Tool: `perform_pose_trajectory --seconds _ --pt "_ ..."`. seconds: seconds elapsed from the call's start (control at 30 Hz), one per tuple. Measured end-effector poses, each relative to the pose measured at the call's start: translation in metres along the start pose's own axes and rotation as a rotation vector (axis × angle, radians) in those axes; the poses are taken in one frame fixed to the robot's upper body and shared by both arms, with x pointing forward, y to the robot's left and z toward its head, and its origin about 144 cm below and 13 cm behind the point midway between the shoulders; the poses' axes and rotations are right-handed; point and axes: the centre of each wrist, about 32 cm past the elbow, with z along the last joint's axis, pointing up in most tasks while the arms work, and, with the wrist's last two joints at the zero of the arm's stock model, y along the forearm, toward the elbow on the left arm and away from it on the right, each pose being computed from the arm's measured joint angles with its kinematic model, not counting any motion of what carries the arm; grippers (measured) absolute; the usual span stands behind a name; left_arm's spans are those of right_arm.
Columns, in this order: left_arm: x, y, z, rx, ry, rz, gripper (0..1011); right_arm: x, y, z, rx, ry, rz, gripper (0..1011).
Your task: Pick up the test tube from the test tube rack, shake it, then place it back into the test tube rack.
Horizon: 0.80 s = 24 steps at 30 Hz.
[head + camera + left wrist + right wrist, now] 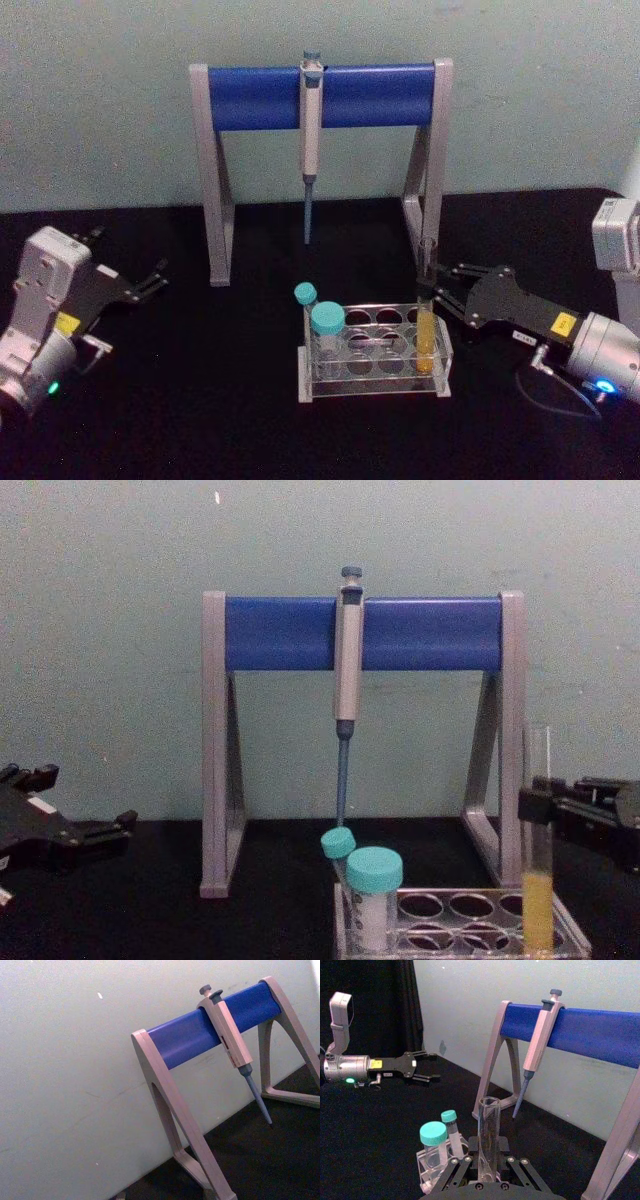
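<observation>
While the test tube [428, 345] stands upright in a right-end hole of the test tube rack [372, 388], its upper part is flanked by the right gripper [433, 288]; it is already pinched. A firm hold above the liquid is advised, followed by a straight vertical lowering and release, so that the rack is not dragged. The left gripper [160, 278], spread, is parked at the left of the counter [200, 410].
</observation>
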Motion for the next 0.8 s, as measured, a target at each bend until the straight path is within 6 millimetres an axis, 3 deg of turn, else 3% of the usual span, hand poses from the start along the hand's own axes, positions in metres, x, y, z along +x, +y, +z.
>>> perform_pose_trajectory --seconds 0.8 --pt "0.0 0.0 0.0 0.0 0.0 0.0 1001 0.0011 -0.0008 -0.0083 -0.03 0.02 -0.001 229"
